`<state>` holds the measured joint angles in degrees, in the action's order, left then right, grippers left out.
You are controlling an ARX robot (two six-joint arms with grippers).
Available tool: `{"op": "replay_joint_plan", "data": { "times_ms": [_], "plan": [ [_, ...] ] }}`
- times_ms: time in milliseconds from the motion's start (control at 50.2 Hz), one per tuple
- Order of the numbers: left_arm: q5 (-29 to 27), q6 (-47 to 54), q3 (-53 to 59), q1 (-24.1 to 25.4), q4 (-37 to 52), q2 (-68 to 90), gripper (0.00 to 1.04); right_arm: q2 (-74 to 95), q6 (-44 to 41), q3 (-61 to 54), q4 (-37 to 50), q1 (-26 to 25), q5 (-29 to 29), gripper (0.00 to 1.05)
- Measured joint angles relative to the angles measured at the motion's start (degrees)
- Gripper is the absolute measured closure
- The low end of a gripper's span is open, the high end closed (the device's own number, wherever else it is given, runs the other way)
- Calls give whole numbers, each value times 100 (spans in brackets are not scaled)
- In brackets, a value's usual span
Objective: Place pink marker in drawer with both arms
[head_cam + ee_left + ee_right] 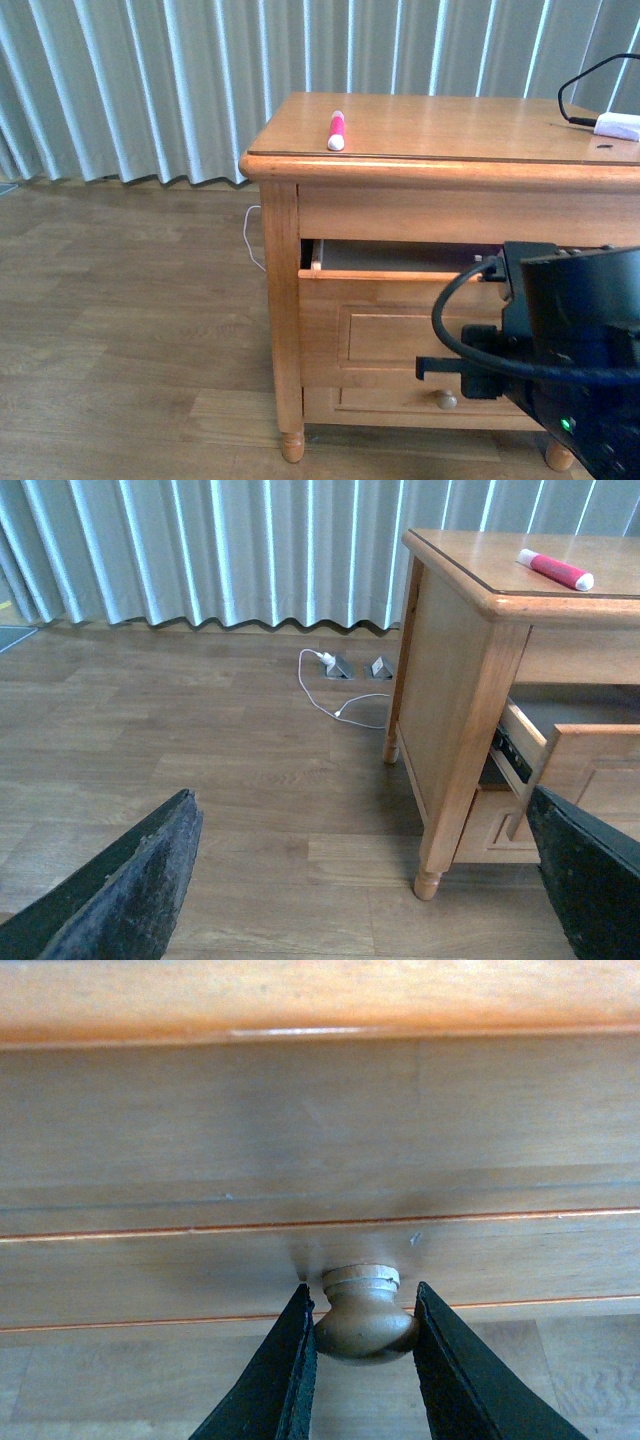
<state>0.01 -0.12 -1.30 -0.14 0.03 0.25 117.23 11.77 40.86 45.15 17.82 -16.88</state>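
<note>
The pink marker (336,130) lies on the nightstand's top near its left front edge; it also shows in the left wrist view (555,569). The drawer (400,290) is pulled partly out, with a dark gap above its front, and shows from the side in the left wrist view (560,755). My right gripper (362,1305) is shut on the drawer's round metal knob (365,1318), one finger on each side. In the front view my right arm (575,350) hides that knob. My left gripper (360,880) is open and empty, well above the floor to the left of the nightstand.
A white adapter (617,125) with a black cable lies at the top's back right. A lower drawer has its own knob (447,400). A white cable (330,698) and floor sockets (340,666) lie near the curtain. A nightstand leg (428,880) stands near my left gripper.
</note>
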Motion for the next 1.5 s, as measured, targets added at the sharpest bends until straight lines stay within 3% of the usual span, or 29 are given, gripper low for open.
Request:
{"op": "replay_joint_plan", "data": {
  "times_ms": [299,439,498,658,738,897,1017,1236,1256,1316,1375,1435,1495],
  "plan": [
    [-2,0,0,0,0,0,6,-1001,68,-1567,352,98,361,78],
    [-2,0,0,0,0,0,6,-1873,90,-2085,125,236,205,55],
    [-2,0,0,0,0,0,6,-2697,74,-2304,-431,245,199,41],
    [-2,0,0,0,0,0,6,-5672,13,-2463,-3305,-140,669,7],
    [-2,0,0,0,0,0,6,-7038,-98,-2297,-4695,-562,1051,9],
    [-2,0,0,0,0,0,6,-8489,-389,-1838,-6236,-1207,1766,9],
    [0,0,0,0,0,0,6,-8972,-439,-1626,-6795,-1429,2002,9],
    [-11,0,0,-2,0,0,6,-9086,-439,-1622,-6863,-1434,1958,9],
    [-221,-31,2,-74,42,17,6,-9088,-439,-1622,-6865,-1434,1958,9],
    [-2184,-48,-17,-894,490,437,6,-9088,-439,-1622,-6865,-1434,1956,9],
    [-3233,-175,-125,-1659,546,1220,6,-9088,-439,-1622,-6865,-1434,1956,9],
    [-3558,-321,-391,-2151,675,1978,6,-9088,-439,-1622,-6865,-1434,1956,9],
    [-3381,-321,-800,-2444,1014,2782,6,-9088,-439,-1622,-6865,-1434,1956,9]
  ]
}}
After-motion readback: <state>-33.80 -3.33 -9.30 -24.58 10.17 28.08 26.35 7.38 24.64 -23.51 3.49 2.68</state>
